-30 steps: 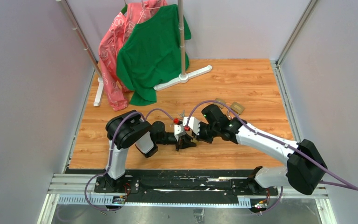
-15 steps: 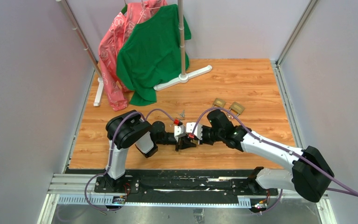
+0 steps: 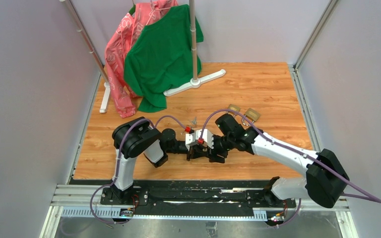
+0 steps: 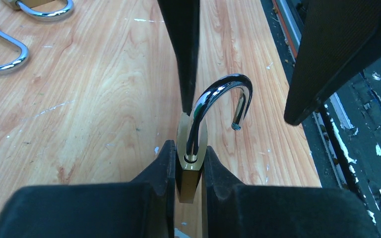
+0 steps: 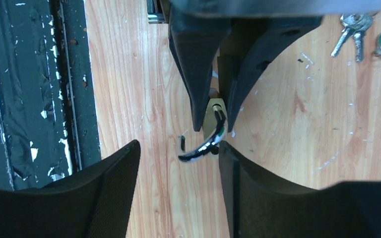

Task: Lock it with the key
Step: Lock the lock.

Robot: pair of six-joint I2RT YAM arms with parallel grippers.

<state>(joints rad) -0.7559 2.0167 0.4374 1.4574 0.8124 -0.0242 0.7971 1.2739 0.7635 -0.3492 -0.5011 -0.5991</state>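
keys (image 5: 349, 30) are lying flat on the wooden table (image 3: 268, 84), a little beyond the two grippers and touched by neither, so the part of the job that needs them is not yet begun. the left gripper (image 4: 190, 154) is clenching the brass body of a padlock (image 4: 190, 176) between its fingers, with the shackle (image 4: 223, 87) standing open and its free end hanging clear of its hole. whether the lock is touching the wood i cannot tell. the right gripper (image 5: 178, 148) is facing it head-on with its jaws spread wide, grasping nothing. one finger is sitting right beside the curve of the shackle and the other well out to the side, so the shackle is lying between them. judging from this, the lock is being steadied and presented, and the right arm is looking set either to press the shackle home or to go for the keys; which, i cannot tell. most of the work seems to be left: closing the shackle, fetching the keys, feeding one into the keyhole, which is hidden here, and turning it. two more padlocks (image 3: 251, 114) are lying farther back, not being handled.
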